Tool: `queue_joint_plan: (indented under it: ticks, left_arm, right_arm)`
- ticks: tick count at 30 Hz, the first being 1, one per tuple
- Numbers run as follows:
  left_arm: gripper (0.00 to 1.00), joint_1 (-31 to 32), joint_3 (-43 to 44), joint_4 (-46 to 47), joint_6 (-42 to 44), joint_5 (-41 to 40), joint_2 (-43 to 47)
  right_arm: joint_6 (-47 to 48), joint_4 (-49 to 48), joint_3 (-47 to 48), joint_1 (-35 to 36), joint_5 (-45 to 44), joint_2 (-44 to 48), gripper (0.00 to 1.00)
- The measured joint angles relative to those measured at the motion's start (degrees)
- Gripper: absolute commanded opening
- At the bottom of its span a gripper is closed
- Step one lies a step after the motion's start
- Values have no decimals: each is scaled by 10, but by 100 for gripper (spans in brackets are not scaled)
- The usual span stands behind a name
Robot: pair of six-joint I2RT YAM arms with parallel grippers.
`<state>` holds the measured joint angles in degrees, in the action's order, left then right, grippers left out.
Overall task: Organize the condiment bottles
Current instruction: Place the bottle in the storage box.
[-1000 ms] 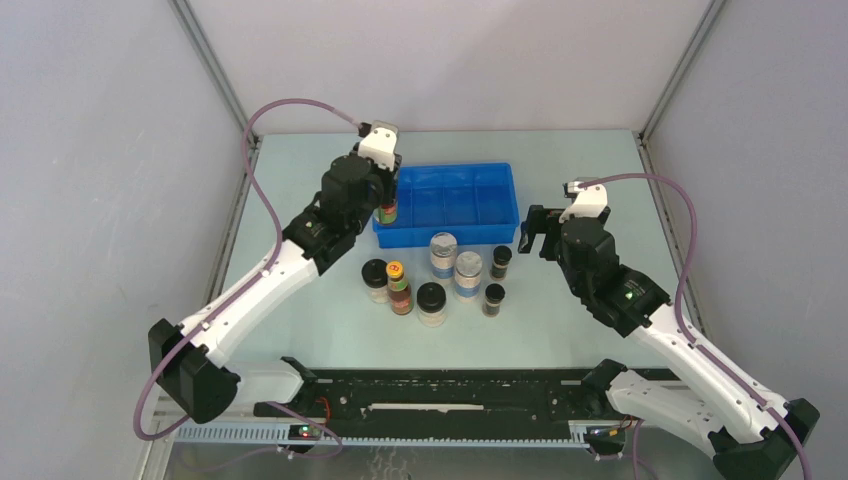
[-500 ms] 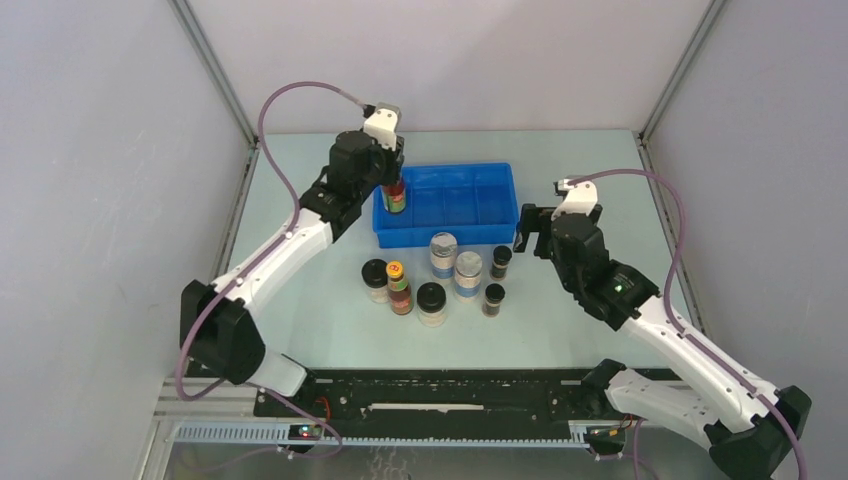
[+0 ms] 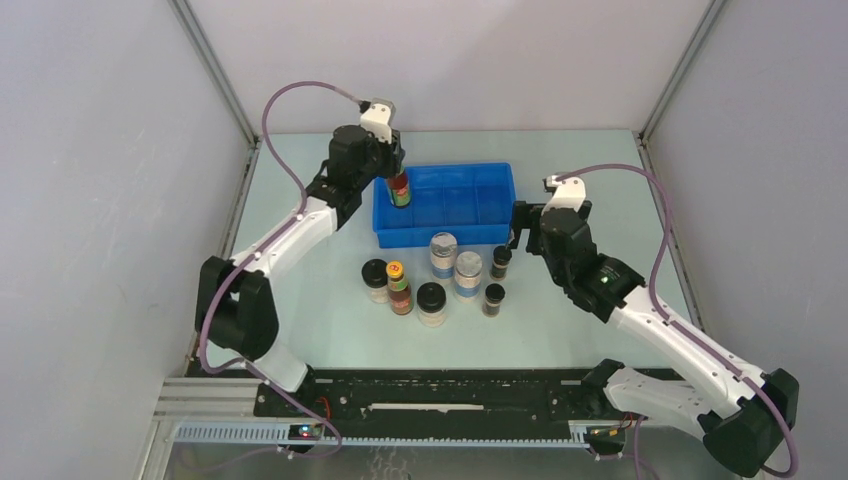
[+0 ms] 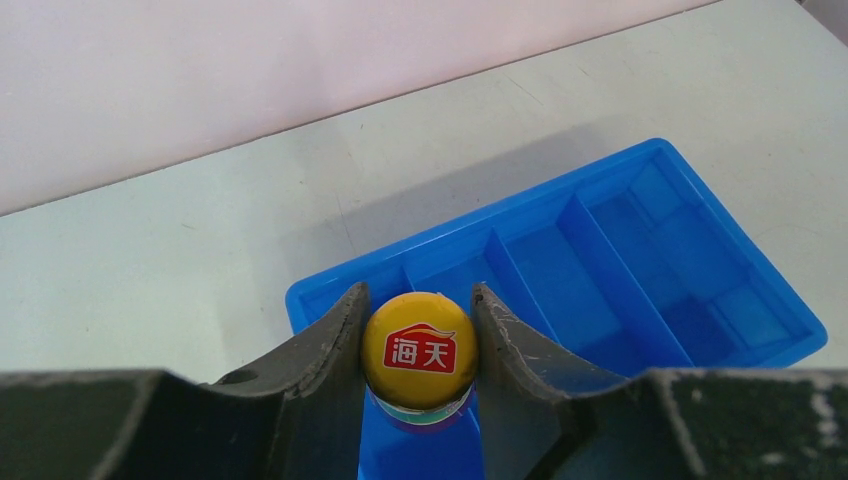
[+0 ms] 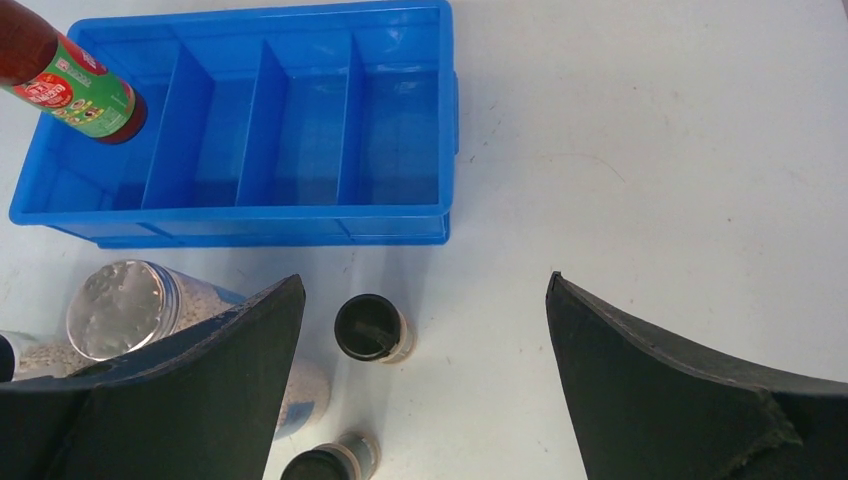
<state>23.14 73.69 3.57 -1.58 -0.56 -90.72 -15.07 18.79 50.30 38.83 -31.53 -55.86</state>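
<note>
Bottles [image 3: 443, 262]: seven wait near the tray [image 3: 470, 237], left gripper [image 4: 418, 330] clamps a red-labelled bottle [image 3: 400, 189] over its left compartment, right gripper [image 3: 522, 228] gapes.

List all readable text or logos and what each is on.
"海天": red badge on the yellow cap of the bottle in the left gripper.
Its green-and-red label: print too small to read.
Cap of the standing red-labelled bottle: red mark, unreadable.
No other text.
</note>
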Motion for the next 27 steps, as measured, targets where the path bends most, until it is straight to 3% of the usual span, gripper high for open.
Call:
queue_joint_plan:
  ticks: [27]
  left_arm:
    - [0, -19, 23, 35, 37, 20, -62]
  right_arm:
    - [2, -14, 0, -2, 7, -29, 100]
